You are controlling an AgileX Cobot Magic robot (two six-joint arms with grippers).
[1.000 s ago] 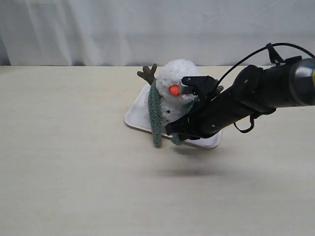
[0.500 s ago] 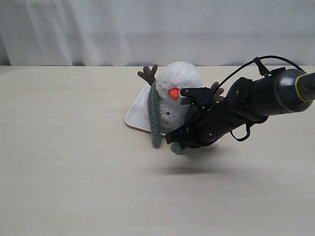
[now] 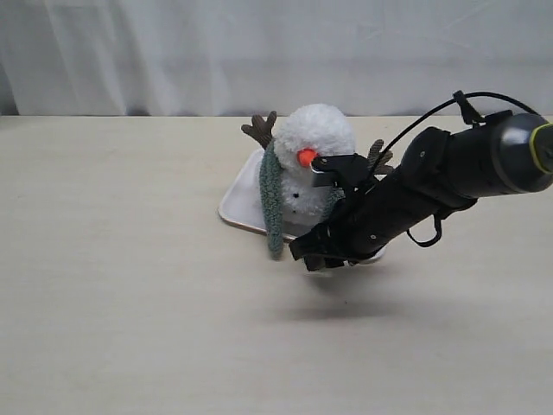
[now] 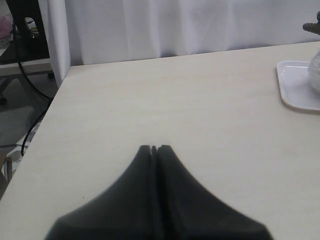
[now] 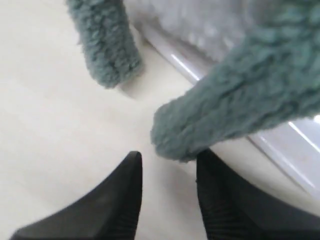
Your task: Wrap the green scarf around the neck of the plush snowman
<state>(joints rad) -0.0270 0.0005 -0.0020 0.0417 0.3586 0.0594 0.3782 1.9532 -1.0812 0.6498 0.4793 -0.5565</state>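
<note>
The right gripper (image 3: 313, 253) hangs low over the table (image 3: 130, 311) just in front of the white tray (image 3: 238, 201), its two black fingers (image 5: 122, 200) parted with a clear gap between them. One fuzzy end of the green scarf (image 5: 235, 100) droops to just above that gap, right by one finger. I cannot tell whether it touches, but nothing is pinched. The left gripper (image 4: 154, 148) is well off to the side over bare tabletop, jaws pressed flat together with nothing between them. From there only the tray's corner (image 4: 295, 85) and a sliver of white fluff show at the frame's edge.

The right arm (image 3: 449, 173) slants down across the right side of the plush snowman (image 3: 315, 134), hiding much of its body, the tray's near right corner and most of the scarf's second tail. A white curtain (image 3: 259, 52) closes off the back of the table.

The snowman sits on the tray near the middle of the table, head uppermost, with its orange nose (image 3: 306, 157) pointing toward the front edge. One brown twig arm (image 3: 259, 130) sticks up on the left and another pokes out behind the robot's arm. The scarf is draped at the snowman's neck (image 3: 298, 177). One tail (image 3: 271, 203) runs almost straight down the left side of the body, its rounded tip past the tray's front rim. The other tail comes down on the right toward the parted fingers.
</note>
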